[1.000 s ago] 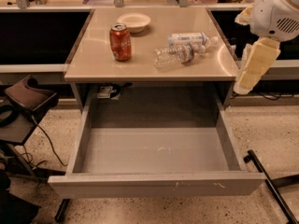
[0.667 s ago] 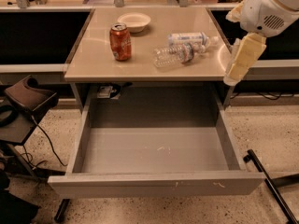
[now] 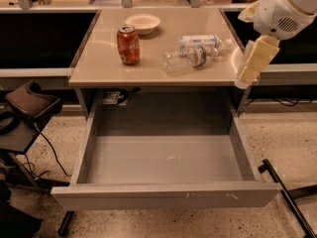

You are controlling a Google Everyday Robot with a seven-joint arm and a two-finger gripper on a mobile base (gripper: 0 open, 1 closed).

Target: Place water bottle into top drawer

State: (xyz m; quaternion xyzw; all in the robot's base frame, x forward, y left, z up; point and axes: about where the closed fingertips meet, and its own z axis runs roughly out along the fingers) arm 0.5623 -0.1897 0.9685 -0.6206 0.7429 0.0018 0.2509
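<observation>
Landmark: beige table (image 3: 99,68).

- Gripper (image 3: 243,79) is hanging off the table's right edge, near its front right corner, tilting down and to the left from the white arm housing (image 3: 285,9) above it. It is holding nothing and touching nothing. It is seen side-on as one cream slab, so I cannot tell whether it is apart or together.
- Water bottle (image 3: 185,59) is lying on its side on the right half of the tabletop. Its base is pointing toward the table's middle and its cap end toward the right rear. It is well apart from the gripper.
- Second bottle (image 3: 203,41), the one with the white-and-blue label, is also lying on its side. It is sitting just behind the water bottle and looks to be touching it near the cap end.
- Red soda can (image 3: 128,44) is standing upright on the left-centre of the tabletop.
- White bowl (image 3: 142,23) is sitting just behind the can, toward the table's rear edge.
- Top drawer (image 3: 163,195) is sticking out fully open from under the table's front edge. It is as wide as the table, is showing a grey floor, and is carrying small white scuffs on its front.
- Black padded device (image 3: 32,103) is resting on a stand to the left of the table, with a cable (image 3: 49,150) trailing down from it.
- Black bar (image 3: 287,197) is lying on the speckled floor to the right of the drawer front.
</observation>
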